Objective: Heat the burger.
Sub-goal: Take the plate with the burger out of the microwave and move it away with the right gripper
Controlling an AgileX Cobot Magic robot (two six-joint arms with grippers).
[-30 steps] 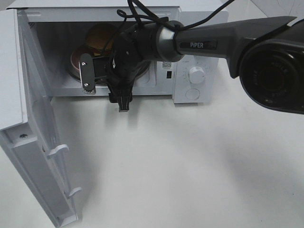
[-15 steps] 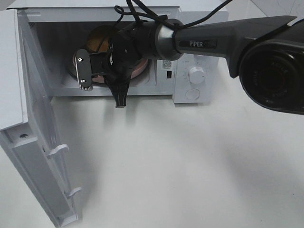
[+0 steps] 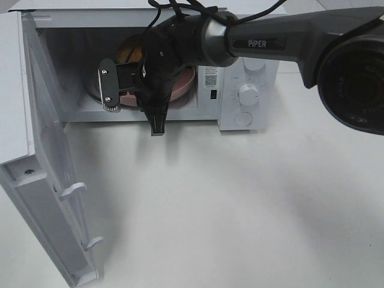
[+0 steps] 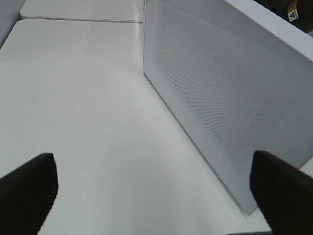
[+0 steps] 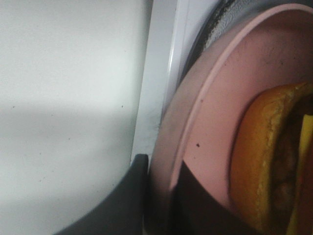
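Holding: my right gripper [image 5: 161,196] pinches the pink plate [image 5: 215,98] rim, carrying burger [image 5: 266,156] level.
Burger: on that plate, inside the open microwave [image 3: 240,96].
Left gripper [image 4: 146,188]: spread wide, idle beside the microwave.

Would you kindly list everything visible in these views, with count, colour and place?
microwave: one, white, at the back of the table, cavity open
microwave door: one, white, swung open toward the front left
burger: one, golden-brown bun with yellow cheese, on the plate inside the microwave
plate: one, pink, in the cavity, its rim pinched by the right tool
table: one, white, under everything
right tool: one, dark, shut on the plate rim at the microwave opening
left tool: one, dark fingers spread open, beside the open door
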